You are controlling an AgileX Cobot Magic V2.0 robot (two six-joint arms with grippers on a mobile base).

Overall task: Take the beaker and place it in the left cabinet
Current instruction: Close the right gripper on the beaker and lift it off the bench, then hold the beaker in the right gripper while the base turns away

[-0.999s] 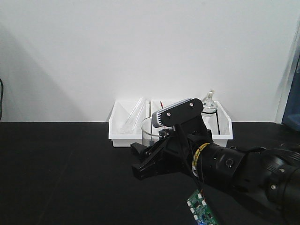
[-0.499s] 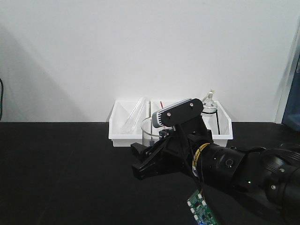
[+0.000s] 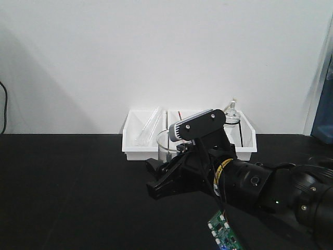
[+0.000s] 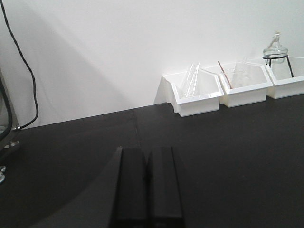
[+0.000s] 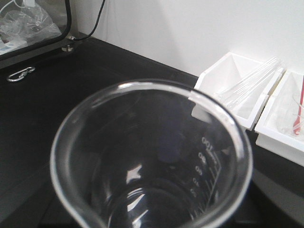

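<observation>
A laboratory, it seems. White bins (image 4: 197, 105) on a black bench (image 4: 237, 152) hold glass tubes (image 4: 191, 78) and a round flask (image 4: 275, 46) on a tripod (image 4: 277, 57).

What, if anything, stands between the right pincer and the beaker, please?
Nothing visible does. The beaker fills the right wrist view, and from the front it sits right at the right pincer; the white bins lie behind it.
</observation>
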